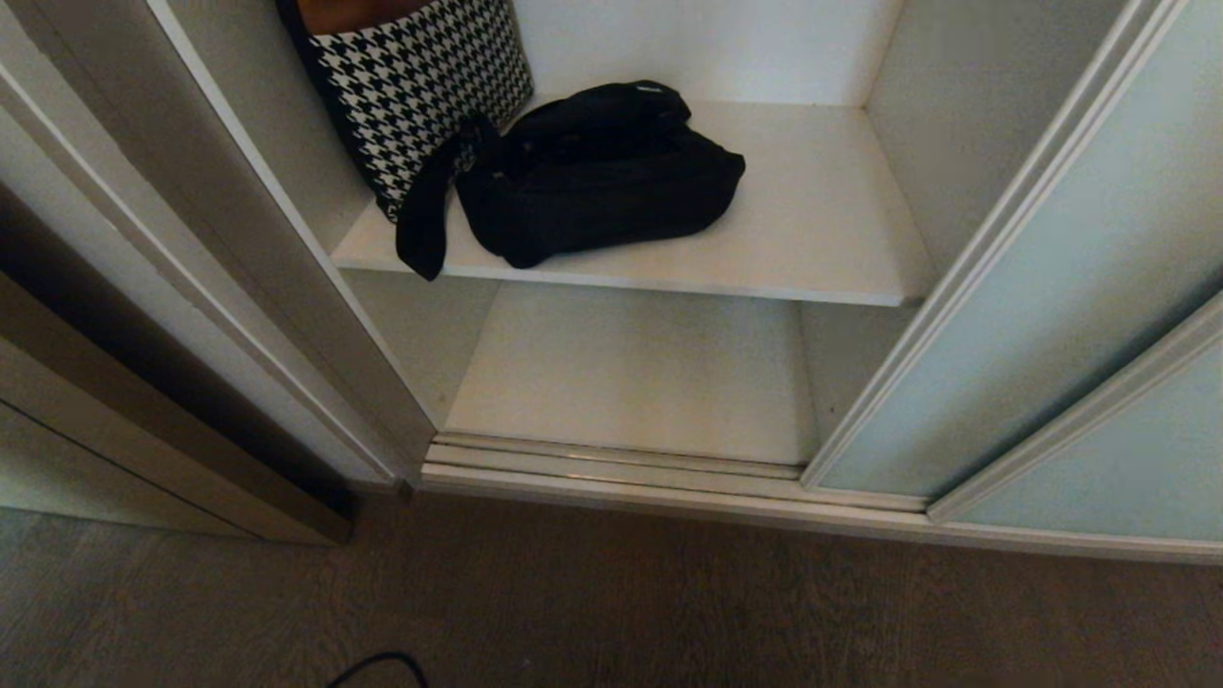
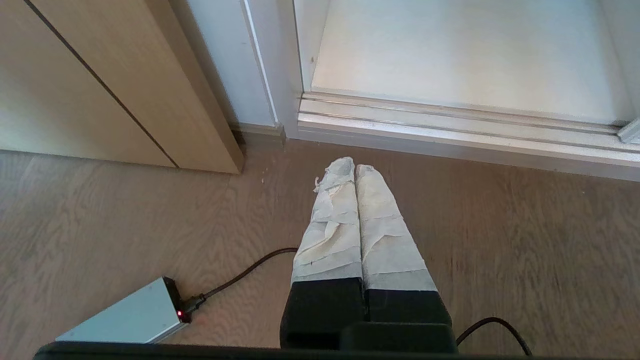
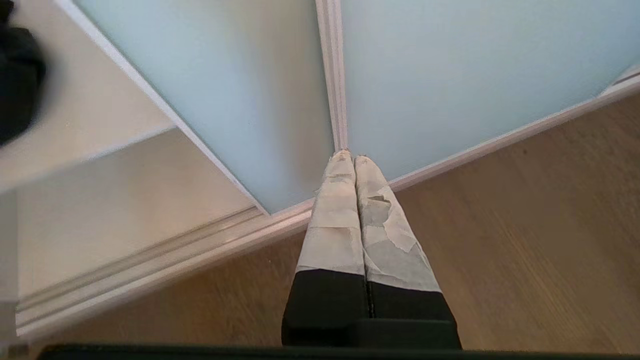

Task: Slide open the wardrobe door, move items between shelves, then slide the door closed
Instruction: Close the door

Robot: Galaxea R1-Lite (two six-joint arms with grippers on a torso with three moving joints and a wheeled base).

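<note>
The wardrobe stands open. A black fabric bag [image 1: 597,172] lies on the upper white shelf [image 1: 822,229], its strap hanging over the front edge. The board below it [image 1: 631,373] is bare. The frosted blue-green sliding door [image 1: 1041,296] is pushed to the right. Neither arm shows in the head view. My right gripper [image 3: 348,156] is shut and empty, above the floor, pointing at the bottom of the sliding door [image 3: 240,90]; an edge of the bag [image 3: 17,75] shows at the side. My left gripper [image 2: 348,167] is shut, empty, low over the floor before the door track [image 2: 450,127].
A houndstooth bag [image 1: 420,86] leans in the upper shelf's left back corner. A wooden panel [image 1: 143,420] stands left of the wardrobe. On the wood floor lie a grey box [image 2: 125,317] with a red light and its black cable [image 2: 240,272].
</note>
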